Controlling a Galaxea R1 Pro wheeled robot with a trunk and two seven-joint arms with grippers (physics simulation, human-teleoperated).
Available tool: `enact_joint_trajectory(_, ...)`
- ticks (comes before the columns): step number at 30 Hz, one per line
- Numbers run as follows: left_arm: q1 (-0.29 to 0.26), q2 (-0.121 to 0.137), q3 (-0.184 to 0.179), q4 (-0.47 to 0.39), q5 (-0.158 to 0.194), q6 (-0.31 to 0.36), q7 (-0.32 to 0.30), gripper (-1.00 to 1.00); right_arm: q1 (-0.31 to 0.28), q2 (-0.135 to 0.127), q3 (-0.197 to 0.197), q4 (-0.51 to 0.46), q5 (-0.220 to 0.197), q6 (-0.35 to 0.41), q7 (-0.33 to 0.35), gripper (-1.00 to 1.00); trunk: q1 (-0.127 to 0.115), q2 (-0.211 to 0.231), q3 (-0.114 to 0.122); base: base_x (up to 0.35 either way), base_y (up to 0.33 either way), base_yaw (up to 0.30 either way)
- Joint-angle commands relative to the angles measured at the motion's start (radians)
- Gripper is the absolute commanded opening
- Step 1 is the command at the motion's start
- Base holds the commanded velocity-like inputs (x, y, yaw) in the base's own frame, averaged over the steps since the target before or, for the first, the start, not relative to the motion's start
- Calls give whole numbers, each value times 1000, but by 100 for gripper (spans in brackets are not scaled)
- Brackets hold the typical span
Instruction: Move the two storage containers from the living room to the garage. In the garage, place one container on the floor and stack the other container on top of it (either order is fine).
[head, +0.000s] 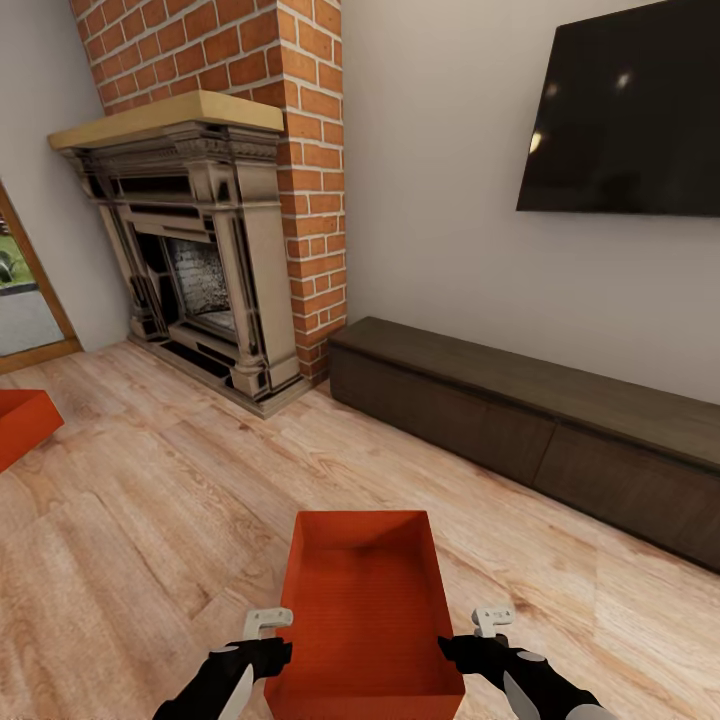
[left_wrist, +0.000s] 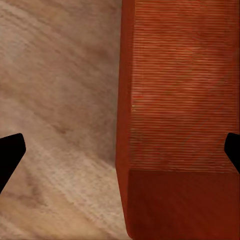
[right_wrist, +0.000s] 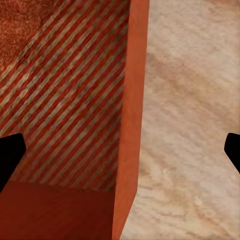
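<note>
One orange-red storage container (head: 362, 600) sits on the living room's light wood floor, right in front of me, open side up and with nothing inside. My left gripper (head: 268, 622) is open at its left wall; in the left wrist view the ribbed wall (left_wrist: 175, 100) lies between the two dark fingertips (left_wrist: 11, 155). My right gripper (head: 492, 620) is open at the right wall, and the wall's rim (right_wrist: 132, 100) runs between its fingertips (right_wrist: 10, 157). A corner of the second container (head: 20, 425) pokes in at the left edge.
A brick fireplace (head: 200, 260) with a pale mantel stands at the back left. Along the right wall runs a long dark cabinet (head: 520, 420) under a wall TV (head: 625, 110). A doorway (head: 20, 290) opens at the far left. Wood floor (head: 150, 520) surrounds the container.
</note>
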Motion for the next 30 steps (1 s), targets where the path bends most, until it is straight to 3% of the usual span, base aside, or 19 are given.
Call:
enact_joint_trajectory(1, 0, -1, 5, -2, -1, 6, 0, 100, 0, 0, -5, 0, 3, 0, 5, 100, 0, 0, -1, 0, 0, 0)
enact_joint_trajectory(13, 0, -2, 4, 0, -2, 6, 0, 100, 0, 0, -6, 0, 3, -2, 0, 100, 0, 0, -1, 0, 0, 0)
enact_joint_trajectory(18, 0, -2, 4, 0, -2, 6, 0, 100, 0, 0, -6, 1, 3, -4, 3, 100, 19, -35, -17, 0, 0, 0)
enact_joint_trajectory(30, 0, -2, 5, 0, -1, 6, -4, 100, 0, 0, -6, 0, 3, -4, -6, 100, 19, -35, -17, 0, 0, 0)
